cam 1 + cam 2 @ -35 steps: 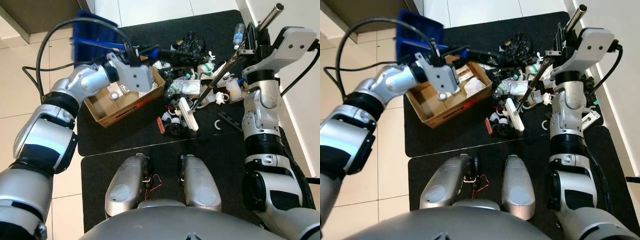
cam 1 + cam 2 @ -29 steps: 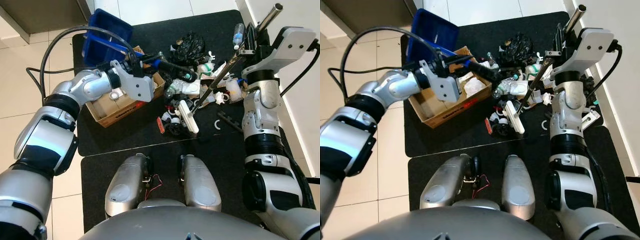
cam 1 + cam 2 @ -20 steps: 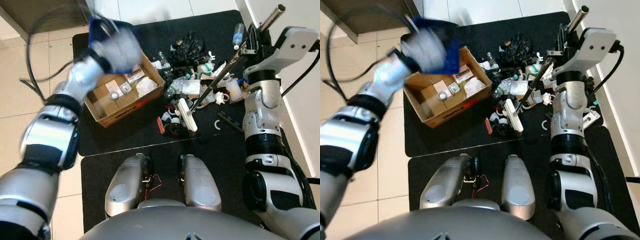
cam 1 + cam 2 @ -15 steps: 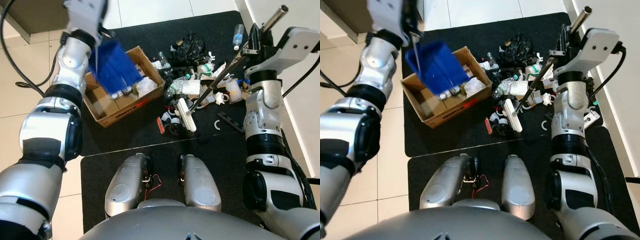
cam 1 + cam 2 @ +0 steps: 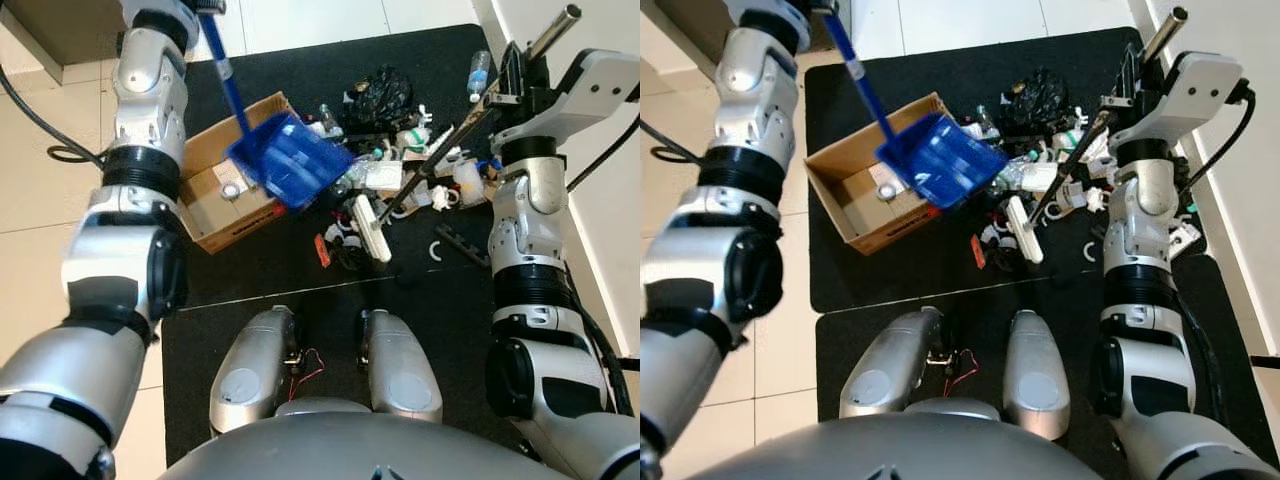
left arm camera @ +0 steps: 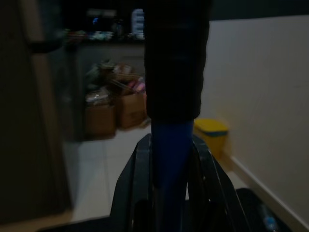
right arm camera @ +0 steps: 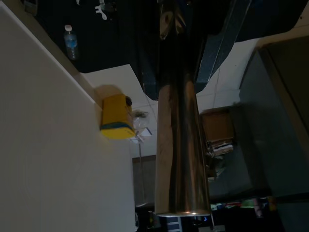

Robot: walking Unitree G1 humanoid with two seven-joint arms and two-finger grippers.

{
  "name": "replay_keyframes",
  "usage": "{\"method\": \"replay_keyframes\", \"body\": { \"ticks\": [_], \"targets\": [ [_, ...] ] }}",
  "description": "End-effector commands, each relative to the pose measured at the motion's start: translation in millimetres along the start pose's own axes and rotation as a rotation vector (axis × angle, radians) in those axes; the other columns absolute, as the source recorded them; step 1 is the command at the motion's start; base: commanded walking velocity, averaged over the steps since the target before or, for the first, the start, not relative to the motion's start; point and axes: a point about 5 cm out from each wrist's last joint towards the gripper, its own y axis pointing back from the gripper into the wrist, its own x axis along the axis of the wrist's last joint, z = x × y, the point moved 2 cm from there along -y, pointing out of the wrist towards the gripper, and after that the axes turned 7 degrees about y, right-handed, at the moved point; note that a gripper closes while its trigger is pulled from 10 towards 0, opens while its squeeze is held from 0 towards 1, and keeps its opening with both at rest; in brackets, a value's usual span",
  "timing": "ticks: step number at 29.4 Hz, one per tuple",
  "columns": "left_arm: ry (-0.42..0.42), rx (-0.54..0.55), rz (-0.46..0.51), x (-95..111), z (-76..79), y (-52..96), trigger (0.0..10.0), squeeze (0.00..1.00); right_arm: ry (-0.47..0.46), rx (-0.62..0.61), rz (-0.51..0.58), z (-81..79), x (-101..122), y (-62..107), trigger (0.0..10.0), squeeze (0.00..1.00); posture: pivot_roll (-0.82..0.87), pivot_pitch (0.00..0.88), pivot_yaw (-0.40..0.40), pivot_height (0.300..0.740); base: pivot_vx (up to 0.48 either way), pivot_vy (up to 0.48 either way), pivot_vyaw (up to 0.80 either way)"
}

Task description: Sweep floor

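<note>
Left gripper (image 6: 166, 159): clamped on the blue plastic dustpan's (image 5: 290, 160) handle, pan tilted beside the brown cardboard box (image 5: 205, 195).
Right gripper (image 5: 515, 75): grips the metal-handled broom (image 5: 420, 175).
Rubbish pile (image 5: 385, 120): on black mat (image 5: 260, 265), right of box.

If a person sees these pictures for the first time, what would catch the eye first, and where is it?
The bright blue plastic dustpan stands out most: it hangs on its long blue handle, gripped by the left gripper, above the edge of the open brown cardboard box. Right of it, a heap of mixed litter lies on the black floor mat. The right gripper holds a metal-handled broom whose white head rests by the heap.
</note>
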Motion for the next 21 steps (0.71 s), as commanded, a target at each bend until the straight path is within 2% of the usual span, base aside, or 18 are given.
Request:
{"method": "replay_keyframes", "body": {
  "ticks": [1,3,4,8,9,11,13,14,16,21],
  "targets": [
    [0.049,-0.058,-0.026,-5.2,9.1,5.4,10.0,0.00,-0.005,0.000,0.000,1.6,-0.5,0.6,10.0,0.00,0.05,0.089,0.051,0.740,0.000,0.000,0.00],
    [0.094,-0.163,0.012,-3.8,23.6,14.7,10.0,0.00,-0.004,-0.007,-0.006,3.8,-2.1,2.0,10.0,0.00,0.05,0.089,0.052,0.740,0.000,0.000,0.00],
    [0.115,-0.194,0.001,-7.8,29.3,20.0,10.0,0.00,0.000,-0.012,-0.013,5.3,-3.6,3.0,10.0,0.00,0.05,0.086,0.053,0.740,0.000,0.000,0.00],
    [0.133,-0.204,-0.016,-11.8,33.0,23.8,10.0,0.00,0.005,-0.016,-0.018,6.6,-4.9,3.9,10.0,0.00,0.05,0.086,0.053,0.740,0.000,0.000,0.00],
    [0.157,-0.245,-0.046,-17.8,43.1,34.0,10.0,0.00,0.027,-0.032,-0.029,11.5,-7.6,6.1,10.0,0.00,0.05,0.084,0.053,0.740,0.000,0.000,0.00],
    [0.164,-0.262,-0.053,-19.1,46.6,37.4,10.0,0.00,0.034,-0.038,-0.032,13.4,-8.2,6.8,10.0,0.00,0.05,0.084,0.053,0.740,0.000,0.000,0.00],
    [0.190,-0.304,-0.078,-23.8,57.0,48.0,10.0,0.00,0.087,-0.067,-0.030,22.8,-6.8,8.5,10.0,0.00,0.05,0.084,0.054,0.740,0.000,0.000,0.00],
    [0.190,-0.304,-0.078,-23.8,57.0,48.0,10.0,0.00,0.087,-0.067,-0.030,22.8,-6.8,8.5,10.0,0.00,0.05,0.084,0.054,0.740,0.000,0.000,0.00],
    [0.207,-0.340,-0.115,-27.3,64.3,59.7,10.0,0.00,0.153,-0.108,-0.022,34.5,-3.3,9.5,10.0,0.00,0.04,0.084,0.055,0.740,0.000,0.000,0.00],
    [0.205,-0.380,-0.174,-35.2,68.5,71.8,10.0,0.00,0.230,-0.148,-0.031,46.6,-1.8,11.0,10.0,0.00,0.04,0.085,0.055,0.740,0.000,0.000,0.00]
  ]
}}
